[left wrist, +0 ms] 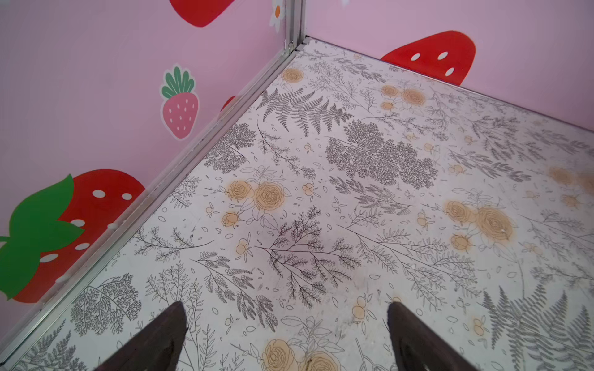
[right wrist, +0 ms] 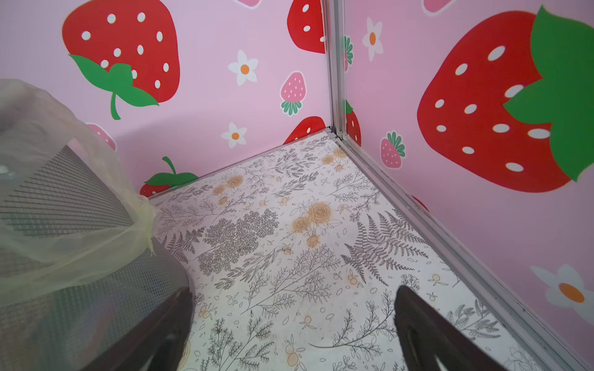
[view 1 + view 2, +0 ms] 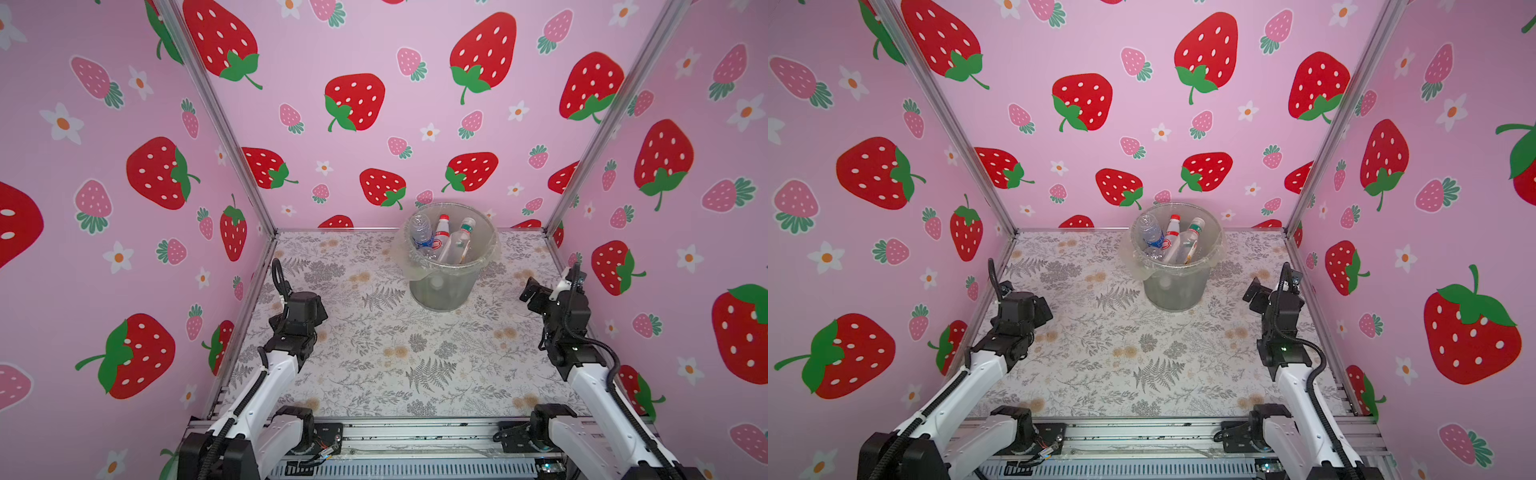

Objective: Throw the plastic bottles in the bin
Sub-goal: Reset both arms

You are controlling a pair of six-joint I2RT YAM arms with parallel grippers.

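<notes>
**A:** How does the left end effector (image 1: 286, 305) stand?

**B:** Spread wide. Its two dark fingers (image 1: 160, 337) are well apart, and only the flower-printed counter (image 1: 321, 225) shows between them. It is empty and hangs low over the counter, close to the wall on its left.

**A:** And the right end effector (image 2: 294, 289)?

**B:** Much the same. Its fingers (image 2: 427, 327) are far apart and empty, above the counter near the wall on its right.

**A:** Where is the bin (image 3: 444, 291) from there?

**B:** Near the right end effector, to its left and a little ahead. Both top views show a gap between them. In the right wrist view its grey mesh side fills the space next to one finger. From the left end effector the bin is ahead and off to the right, well apart.

**A:** Is anything on the bin?

**B:** A thin clear bag (image 2: 80, 244) lines it and folds out over the rim.

**A:** And the bottles (image 3: 442, 239)?

**B:** They are inside the bin (image 3: 1173, 291) in both top views. One has a blue label, one a red cap and one a green cap, and all three lean upright against the inside. A crumpled clear one lies just below them. Deeper down I cannot tell what is there.

**A:** What is beyond that?

**B:** Pink walls (image 3: 374, 41) printed with strawberries and small flowers stand around three sides of the counter
</notes>
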